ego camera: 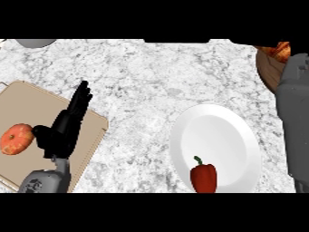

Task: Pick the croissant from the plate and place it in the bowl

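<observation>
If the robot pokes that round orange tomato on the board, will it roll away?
Probably, a little. The tomato looks round and smooth, so a push would likely set it rolling across the flat cutting board. Its shiny skin may be slippery to hold. The left hand, open with straight fingers, rests right beside it and might stop it on that side.

left hand (61,129) is seen at lower left, fingers held straight and pointed up-right. right forearm (302,131) is raised at the right edge; its hand is hidden.
</observation>
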